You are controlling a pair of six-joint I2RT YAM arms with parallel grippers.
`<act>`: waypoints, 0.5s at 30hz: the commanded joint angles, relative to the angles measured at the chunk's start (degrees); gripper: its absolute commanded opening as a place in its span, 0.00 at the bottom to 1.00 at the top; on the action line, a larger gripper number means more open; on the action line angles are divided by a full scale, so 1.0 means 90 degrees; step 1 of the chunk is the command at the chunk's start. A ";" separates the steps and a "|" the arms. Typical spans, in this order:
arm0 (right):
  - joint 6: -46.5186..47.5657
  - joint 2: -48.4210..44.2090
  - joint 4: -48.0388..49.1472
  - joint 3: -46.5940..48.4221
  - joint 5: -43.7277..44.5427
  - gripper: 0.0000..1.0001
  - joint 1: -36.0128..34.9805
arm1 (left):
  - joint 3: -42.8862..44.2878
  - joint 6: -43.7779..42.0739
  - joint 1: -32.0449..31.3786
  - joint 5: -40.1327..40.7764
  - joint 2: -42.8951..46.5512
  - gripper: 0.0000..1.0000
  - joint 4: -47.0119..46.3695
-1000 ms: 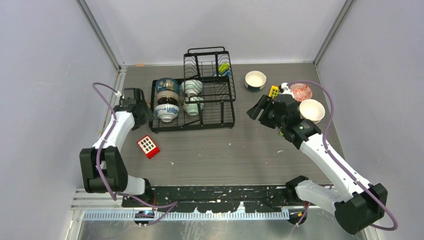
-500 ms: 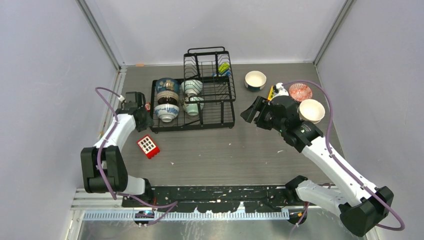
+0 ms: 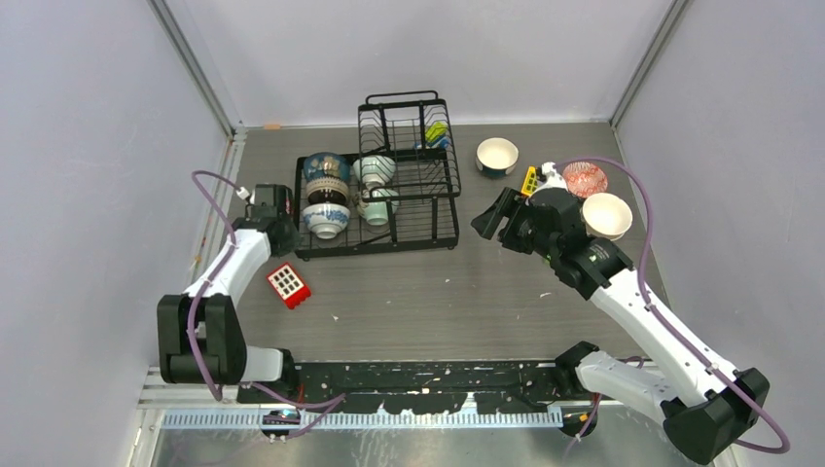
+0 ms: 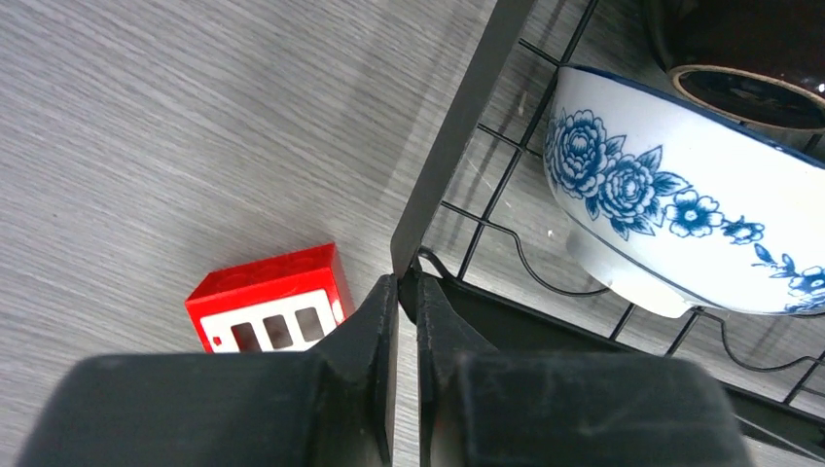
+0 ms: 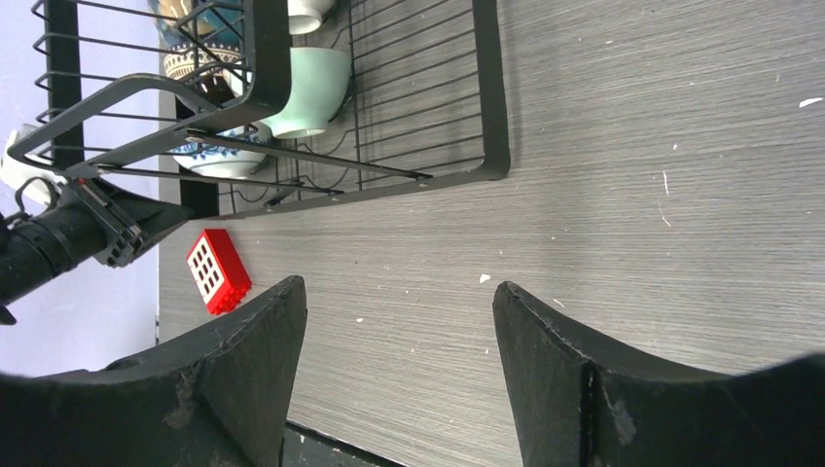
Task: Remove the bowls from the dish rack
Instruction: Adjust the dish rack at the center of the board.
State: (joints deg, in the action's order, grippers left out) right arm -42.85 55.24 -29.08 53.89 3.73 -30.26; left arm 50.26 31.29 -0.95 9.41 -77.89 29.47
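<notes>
1. The black wire dish rack (image 3: 389,249), with a raised back section, stands on the far-centre part of the grey wood-grain table (image 3: 428,302).
2. On the rack's side nearer the left arm, three bowls are tipped on edge in a row: a teal-patterned ceramic bowl (image 3: 325,166), a dark brown ceramic bowl (image 3: 328,191) and a blue-and-white floral ceramic bowl (image 3: 324,220). Just beside them sit a small white ceramic bowl (image 3: 375,169) and a pale green ceramic bowl (image 3: 376,206).
3. Upright on the table, off the rack, are a white bowl with a dark outside (image 3: 497,156), a red-patterned bowl (image 3: 586,179) and a cream bowl (image 3: 607,215).
4. The left gripper (image 4: 399,292) is at the rack's near corner. Its jaws are drawn together to a thin slit and the tips meet the frame strip. The strip is pinched between them.
5. The right gripper (image 5: 399,321) is above bare table beside the rack, jaws spread wide with nothing between them.
6. A red plastic block (image 4: 268,306) lies near the left gripper. A yellow plastic block (image 3: 531,179) lies just beside the red-patterned bowl.
</notes>
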 commanded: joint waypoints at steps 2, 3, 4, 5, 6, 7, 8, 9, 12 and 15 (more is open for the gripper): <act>0.0037 -0.0266 0.0012 0.0024 0.0257 0.75 -0.0015 | -0.0254 0.0270 -0.0643 -0.0037 0.0555 0.02 0.0255; 0.0040 -0.0286 -0.0012 0.0010 0.0289 0.75 -0.0009 | -0.0320 0.0326 -0.0705 -0.0022 0.0661 0.01 0.0271; 0.0044 -0.0302 -0.0032 0.0001 0.0310 0.75 -0.0013 | -0.0384 0.0381 -0.0765 -0.0020 0.0774 0.00 0.0286; 0.0054 -0.0324 -0.0053 -0.0006 0.0331 0.76 -0.0014 | -0.0440 0.0448 -0.0811 -0.0020 0.0897 0.00 0.0303; 0.0057 -0.0343 -0.0075 -0.0010 0.0349 0.76 -0.0014 | -0.0492 0.0504 -0.0862 -0.0010 0.1010 0.00 0.0336; 0.0056 -0.0367 -0.0095 -0.0011 0.0372 0.76 -0.0008 | -0.0533 0.0557 -0.0931 -0.0001 0.1130 0.00 0.0371; 0.0054 -0.0390 -0.0114 -0.0011 0.0392 0.76 -0.0014 | -0.0584 0.0629 -0.1004 0.0021 0.1240 0.00 0.0410; 0.0054 -0.0410 -0.0139 -0.0004 0.0403 0.77 -0.0016 | -0.0620 0.0689 -0.1090 0.0049 0.1347 0.00 0.0464; 0.0002 -0.0487 -0.0219 0.0049 0.0449 0.78 -0.0016 | -0.0750 0.0859 -0.1299 0.0111 0.1675 0.00 0.0632; -0.0143 -0.0588 -0.0227 0.0102 0.0422 0.82 -0.0012 | -0.0899 0.1098 -0.1553 0.0127 0.2021 0.00 0.0771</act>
State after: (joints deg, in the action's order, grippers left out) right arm -42.92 51.96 -31.33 53.76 6.24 -30.26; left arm 42.17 38.79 -12.16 11.90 -65.32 33.78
